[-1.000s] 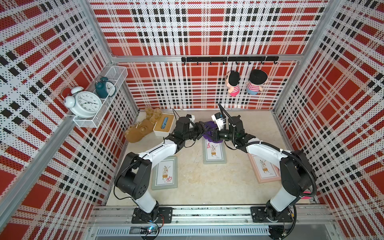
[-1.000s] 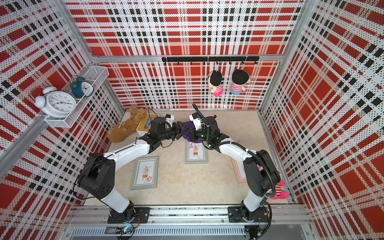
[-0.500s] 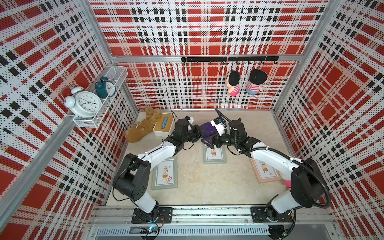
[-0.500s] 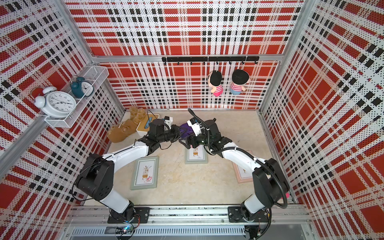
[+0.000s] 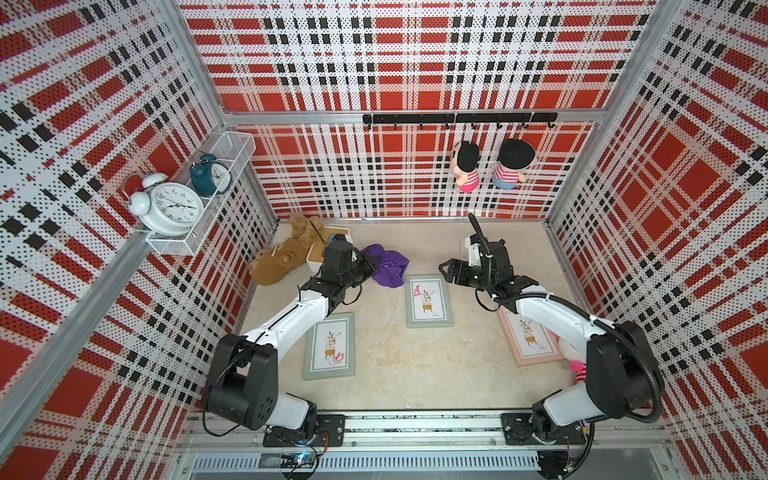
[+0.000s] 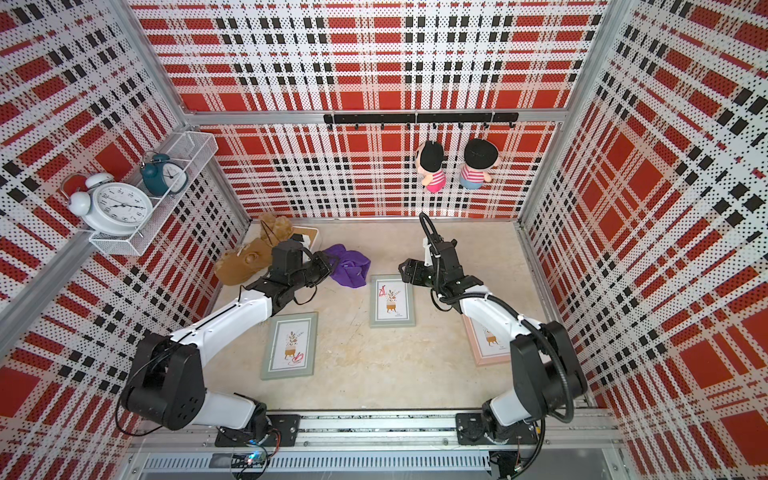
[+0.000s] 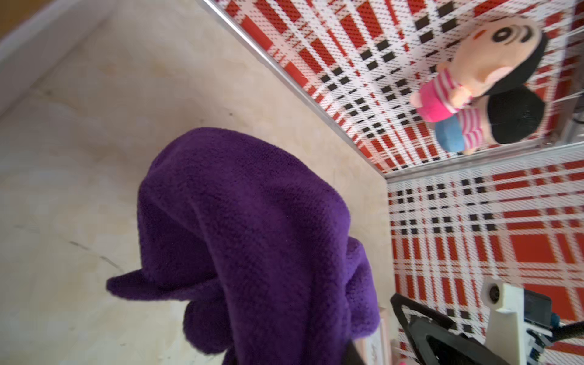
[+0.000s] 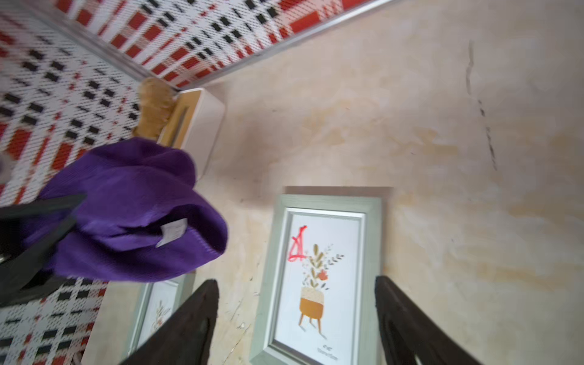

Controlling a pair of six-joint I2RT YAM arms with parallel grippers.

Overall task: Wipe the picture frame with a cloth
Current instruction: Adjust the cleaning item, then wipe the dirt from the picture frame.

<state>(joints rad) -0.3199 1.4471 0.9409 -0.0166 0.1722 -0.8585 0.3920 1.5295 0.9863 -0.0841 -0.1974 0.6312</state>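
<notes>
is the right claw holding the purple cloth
No, the right claw stands open and empty over a picture frame, while the cloth hangs from the left claw.

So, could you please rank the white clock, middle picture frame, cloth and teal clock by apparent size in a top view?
1. white clock, though nearer the camera.
2. middle picture frame.
3. cloth and teal clock: alike.
</notes>
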